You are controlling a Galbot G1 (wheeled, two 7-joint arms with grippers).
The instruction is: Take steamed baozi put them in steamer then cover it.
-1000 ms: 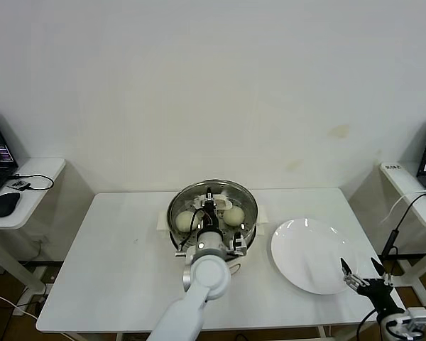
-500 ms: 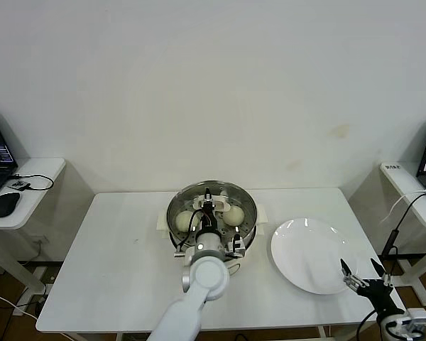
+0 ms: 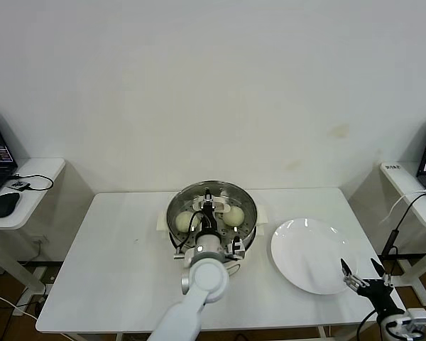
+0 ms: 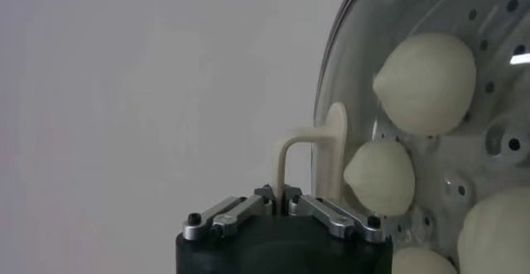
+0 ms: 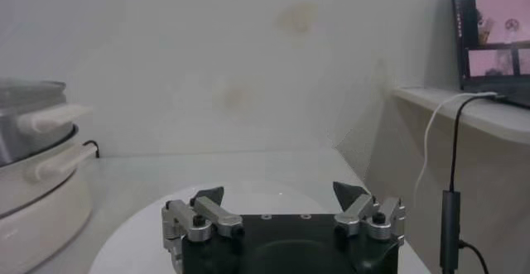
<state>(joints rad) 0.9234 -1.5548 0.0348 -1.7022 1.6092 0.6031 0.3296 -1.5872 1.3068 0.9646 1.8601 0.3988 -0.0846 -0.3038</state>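
A white table (image 3: 128,263) carries the steamer (image 3: 212,213) at its middle, on a white base with the clear glass cover (image 3: 220,197) lying on top. Through the glass, baozi (image 3: 184,222) show at left and right. The left gripper (image 3: 208,199) sits over the cover's centre, its arm reaching in from the near edge. To the right lies a white plate (image 3: 309,254); the right gripper (image 3: 363,272), fingers spread, waits at its near-right rim.

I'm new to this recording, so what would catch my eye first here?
The steamer at the table's middle, its glass cover on and baozi showing through. The left gripper sits right at the cover's cream handle. To the right lies a bare white plate, with the right gripper open at its near edge.
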